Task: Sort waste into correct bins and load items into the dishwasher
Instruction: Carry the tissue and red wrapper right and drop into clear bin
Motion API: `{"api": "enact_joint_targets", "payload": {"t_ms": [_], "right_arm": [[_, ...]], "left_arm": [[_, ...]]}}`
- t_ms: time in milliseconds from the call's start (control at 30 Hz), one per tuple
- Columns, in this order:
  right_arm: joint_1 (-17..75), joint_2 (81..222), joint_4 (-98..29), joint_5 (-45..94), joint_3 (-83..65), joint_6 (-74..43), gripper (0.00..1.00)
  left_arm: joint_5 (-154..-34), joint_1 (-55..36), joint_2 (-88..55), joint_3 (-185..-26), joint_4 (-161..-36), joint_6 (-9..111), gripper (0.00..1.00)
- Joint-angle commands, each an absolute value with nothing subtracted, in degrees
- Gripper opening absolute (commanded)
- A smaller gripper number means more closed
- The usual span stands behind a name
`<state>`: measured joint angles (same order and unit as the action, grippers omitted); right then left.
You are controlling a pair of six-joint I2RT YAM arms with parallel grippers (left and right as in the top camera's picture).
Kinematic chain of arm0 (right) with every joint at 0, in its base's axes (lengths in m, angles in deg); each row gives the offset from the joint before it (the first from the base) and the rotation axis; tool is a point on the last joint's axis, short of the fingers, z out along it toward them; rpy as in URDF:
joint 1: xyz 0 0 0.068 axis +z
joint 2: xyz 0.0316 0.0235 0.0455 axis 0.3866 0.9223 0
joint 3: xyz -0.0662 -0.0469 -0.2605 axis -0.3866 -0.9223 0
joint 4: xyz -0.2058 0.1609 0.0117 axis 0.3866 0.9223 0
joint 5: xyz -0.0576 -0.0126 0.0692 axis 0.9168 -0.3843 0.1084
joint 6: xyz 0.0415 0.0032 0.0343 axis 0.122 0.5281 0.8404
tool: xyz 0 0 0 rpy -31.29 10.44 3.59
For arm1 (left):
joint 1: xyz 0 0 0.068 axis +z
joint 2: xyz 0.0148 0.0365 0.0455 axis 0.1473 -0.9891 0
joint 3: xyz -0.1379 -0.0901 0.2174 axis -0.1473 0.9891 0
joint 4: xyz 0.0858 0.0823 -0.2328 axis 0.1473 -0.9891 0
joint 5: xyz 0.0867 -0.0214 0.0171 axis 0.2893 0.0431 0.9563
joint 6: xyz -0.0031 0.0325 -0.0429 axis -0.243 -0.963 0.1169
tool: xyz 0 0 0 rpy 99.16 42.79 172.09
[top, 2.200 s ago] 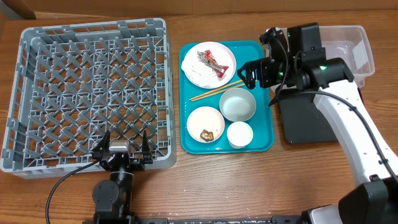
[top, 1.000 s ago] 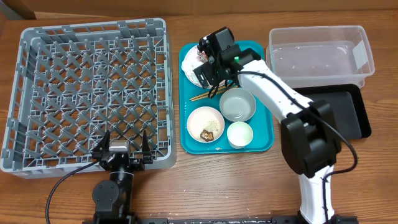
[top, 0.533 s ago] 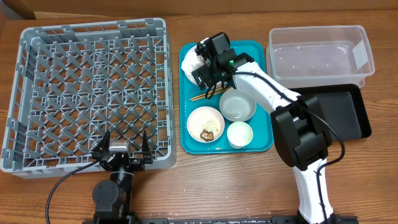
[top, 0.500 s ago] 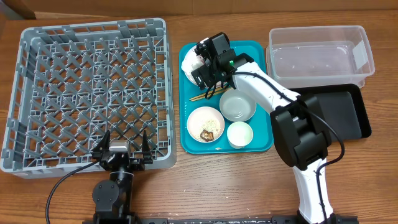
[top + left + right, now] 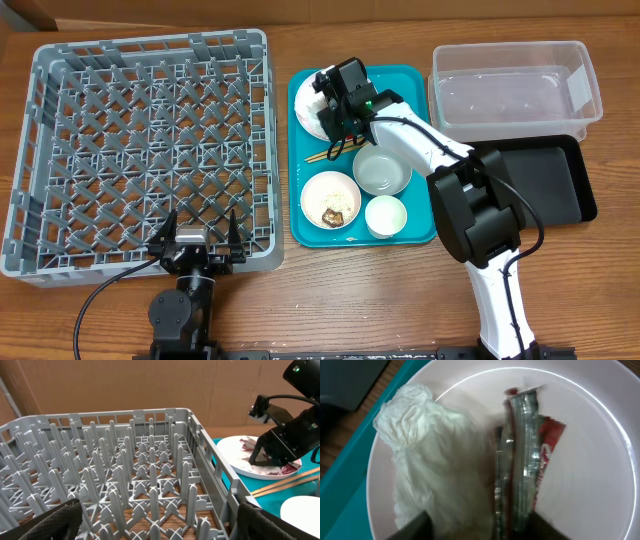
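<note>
My right gripper [image 5: 335, 102] hangs low over the white plate [image 5: 600, 460] at the far end of the teal tray [image 5: 425, 228]. In the right wrist view its gripper [image 5: 480, 527] stands part-way closed, with the crumpled white napkin [image 5: 430, 460] and the red-and-silver wrapper [image 5: 525, 460] between its fingers; the picture is blurred and does not show a firm grip. Chopsticks [image 5: 322, 155] lie just below the plate. My left gripper [image 5: 198, 240] rests open at the near edge of the grey dish rack [image 5: 150, 140], with only rack pegs [image 5: 150, 485] ahead of it.
On the teal tray stand a pale bowl [image 5: 383, 170], a bowl [image 5: 318, 190] holding a brown scrap [image 5: 334, 214], and a small cup [image 5: 386, 216]. The clear tub [image 5: 515, 90] and black tray [image 5: 545, 185] sit to the right of it.
The right arm swung from the tub across to the plate, settled lower over it, and its jaws have narrowed around the napkin and wrapper. The left arm has not moved.
</note>
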<state>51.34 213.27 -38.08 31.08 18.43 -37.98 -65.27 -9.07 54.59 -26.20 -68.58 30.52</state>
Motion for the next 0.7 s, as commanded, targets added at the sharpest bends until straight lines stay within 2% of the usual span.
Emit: {"api": "enact_joint_targets", "payload": {"t_ms": [0, 33, 167, 467, 667], "right_arm": [[51.67, 213.44, -38.15, 30.95, 19.44, -36.80, 0.26], [51.67, 213.44, -38.13, 30.95, 19.44, -36.78, 0.20], [51.52, 212.00, -37.86, 31.25, 20.16, -34.05, 0.04], [46.80, 197.70, -27.79, 34.66, 28.62, -22.86, 0.04], [35.23, 188.68, -20.49, 39.25, 29.01, -20.06, 0.04]], "left_arm": [[-64.81, -8.77, 55.14, -25.96, -68.41, 29.25, 1.00], [-64.81, -8.77, 55.14, -25.96, -68.43, 29.25, 1.00], [-64.81, -8.77, 55.14, -25.96, -68.41, 29.25, 1.00], [-64.81, -8.77, 55.14, -25.96, -68.41, 29.25, 1.00], [-64.81, -8.77, 55.14, -25.96, -68.41, 29.25, 1.00]]}}
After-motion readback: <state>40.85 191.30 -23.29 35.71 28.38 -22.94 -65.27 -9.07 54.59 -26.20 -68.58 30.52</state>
